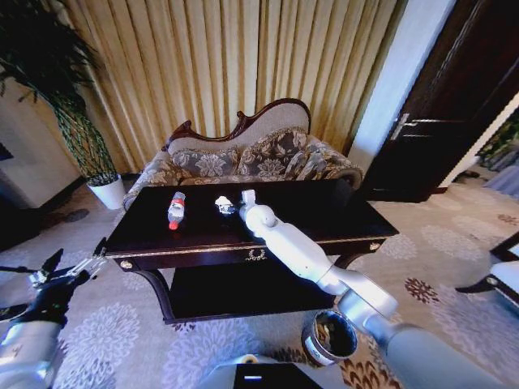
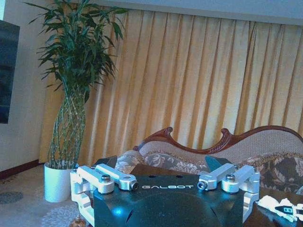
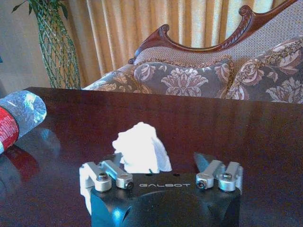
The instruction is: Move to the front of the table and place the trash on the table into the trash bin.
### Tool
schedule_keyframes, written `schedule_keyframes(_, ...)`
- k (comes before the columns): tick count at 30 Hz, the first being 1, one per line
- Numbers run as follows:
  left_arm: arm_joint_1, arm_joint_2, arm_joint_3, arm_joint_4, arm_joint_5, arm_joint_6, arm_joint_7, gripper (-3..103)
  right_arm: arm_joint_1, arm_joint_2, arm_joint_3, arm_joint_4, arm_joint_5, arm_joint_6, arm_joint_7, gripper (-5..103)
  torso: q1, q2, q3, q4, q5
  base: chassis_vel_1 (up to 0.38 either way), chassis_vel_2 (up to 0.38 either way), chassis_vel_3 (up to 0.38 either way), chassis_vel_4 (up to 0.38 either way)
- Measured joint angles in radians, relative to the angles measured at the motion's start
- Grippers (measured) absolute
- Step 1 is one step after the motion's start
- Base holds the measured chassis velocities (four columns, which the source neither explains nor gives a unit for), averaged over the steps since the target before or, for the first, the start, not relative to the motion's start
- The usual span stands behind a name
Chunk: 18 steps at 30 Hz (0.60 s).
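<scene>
Reaching over the table (image 1: 340, 212), the right gripper (image 3: 163, 163), jaws spread, straddles the crumpled paper (image 3: 140, 152); the bottle (image 1: 176, 208) at nine o'clock could get knocked rolling.

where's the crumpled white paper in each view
Head view: paper on the table, at the right gripper, right of the bottle.
Left wrist view: white bits at the lower right edge, likely it.
Right wrist view: centre, just ahead of the open fingers.
Shared landmark: the sofa.
</scene>
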Motion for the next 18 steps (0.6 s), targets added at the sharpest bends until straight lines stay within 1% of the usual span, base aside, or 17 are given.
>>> schedule_keyframes(1, 0.0, 0.0, 0.0, 0.0, 0.0, 0.0, 0.0, 100, 0.0, 0.0, 0.0, -0.001, -0.002, 0.0, -0.003, 86, 0.0, 0.0, 0.0, 0.0, 0.0, 0.0, 0.0, 0.0, 0.0)
schedule_keyframes(2, -0.001, 0.001, 0.0, 0.0, 0.0, 0.0, 0.0, 100, -0.001, 0.0, 0.0, -0.001, -0.006, 0.001, -0.006, 75, 0.0, 0.0, 0.0, 0.0, 0.0, 0.0, 0.0, 0.0, 0.0)
schedule_keyframes(4, -0.002, 0.002, 0.0, 0.0, 0.0, 0.0, 0.0, 100, -0.003, 0.0, 0.0, -0.001, -0.007, 0.002, -0.007, 75, 0.0, 0.0, 0.0, 0.0, 0.0, 0.0, 0.0, 0.0, 0.0)
schedule_keyframes(8, -0.007, 0.001, 0.001, 0.0, -0.003, 0.0, 0.0, 100, -0.009, -0.001, -0.002, -0.004, -0.016, 0.01, -0.008, 54, 0.0, 0.0, 0.0, 0.0, 0.0, 0.0, 0.0, 0.0, 0.0)
schedule_keyframes(10, -0.009, 0.0, 0.001, 0.0, -0.003, 0.0, 0.0, 100, -0.01, -0.002, -0.002, -0.004, -0.017, 0.012, -0.008, 54, 0.0, 0.0, 0.0, 0.0, 0.0, 0.0, 0.0, 0.0, 0.0)
schedule_keyframes(13, -0.009, -0.002, 0.002, 0.0, -0.004, 0.0, 0.0, 100, -0.01, -0.005, 0.0, -0.003, -0.018, 0.014, -0.008, 37, 0.0, 0.0, 0.0, 0.0, 0.0, 0.0, 0.0, 0.0, 0.0)
schedule_keyframes(14, -0.009, -0.002, 0.002, 0.0, -0.004, 0.0, 0.0, 100, -0.01, -0.005, 0.0, -0.003, -0.018, 0.014, -0.008, 37, 0.0, 0.0, 0.0, 0.0, 0.0, 0.0, 0.0, 0.0, 0.0)
schedule_keyframes(16, -0.009, -0.003, 0.002, 0.0, -0.004, 0.0, 0.001, 100, -0.009, -0.01, 0.003, 0.002, -0.018, 0.015, -0.007, 27, 0.0, 0.0, 0.0, 0.0001, 0.0001, 0.0, 0.0, 0.0, 0.0)
schedule_keyframes(17, -0.009, -0.003, 0.003, 0.0, -0.004, 0.0, 0.001, 100, -0.009, -0.011, 0.003, 0.003, -0.018, 0.015, -0.007, 27, 0.0, 0.0, 0.0, 0.0001, 0.0, 0.0, 0.0, 0.0, 0.0)
schedule_keyframes(18, -0.009, -0.003, 0.003, 0.0, -0.004, 0.0, 0.002, 100, -0.01, -0.013, 0.005, 0.006, -0.019, 0.016, -0.007, 21, 0.0, 0.0, 0.0, 0.0, 0.0, 0.0, 0.0, 0.0, 0.0)
